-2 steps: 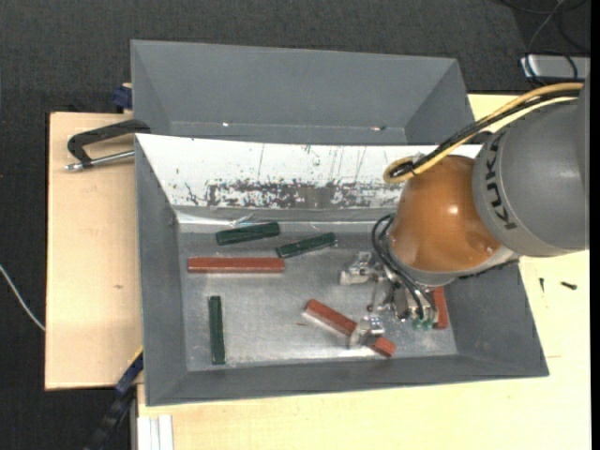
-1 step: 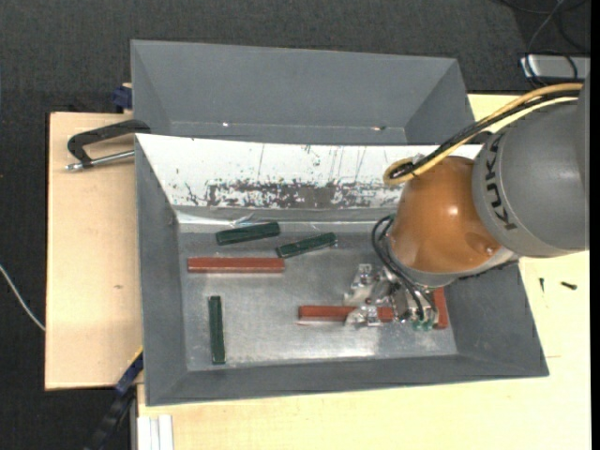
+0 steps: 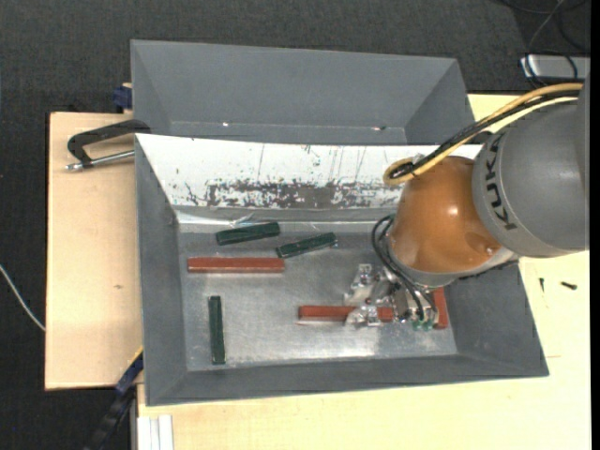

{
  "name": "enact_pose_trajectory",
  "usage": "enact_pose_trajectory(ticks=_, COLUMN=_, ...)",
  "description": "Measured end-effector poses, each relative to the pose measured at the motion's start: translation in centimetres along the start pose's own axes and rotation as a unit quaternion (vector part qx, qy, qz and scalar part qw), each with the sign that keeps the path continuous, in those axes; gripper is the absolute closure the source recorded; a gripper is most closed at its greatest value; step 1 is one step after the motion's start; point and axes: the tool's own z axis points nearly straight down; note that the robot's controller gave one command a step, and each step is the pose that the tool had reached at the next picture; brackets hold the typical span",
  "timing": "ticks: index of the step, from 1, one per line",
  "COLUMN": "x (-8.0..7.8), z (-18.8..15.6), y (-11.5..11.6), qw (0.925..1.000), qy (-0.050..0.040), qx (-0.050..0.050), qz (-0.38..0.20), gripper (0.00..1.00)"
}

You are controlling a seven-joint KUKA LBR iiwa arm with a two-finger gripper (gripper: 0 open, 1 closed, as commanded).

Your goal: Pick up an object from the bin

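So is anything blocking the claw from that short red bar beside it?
Nothing visible does. The claw is right at the short red bar's right end. The long red bar lies apart, further left.

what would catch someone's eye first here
The orange-covered arm looms over the right side of the grey metal bin, its gripper low at the right end of a short red flat bar. A long red flat bar lies mid-left, a dark green flat bar toward the front-left corner.

Robotics lab test rig.
KUKA arm (image 3: 544,186) w/ orange wrist cover (image 3: 436,218) & cables (image 3: 469,139) over grey metal bin (image 3: 157,279); dark carpet (image 3: 56,26) around.
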Motion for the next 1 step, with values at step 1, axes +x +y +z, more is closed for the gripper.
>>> enact_pose_trajectory(ticks=1, x=-0.49, z=-13.07, y=-2.07, qw=0.9995, qy=-0.0002, qx=0.000, qz=-0.032, gripper=1.00)
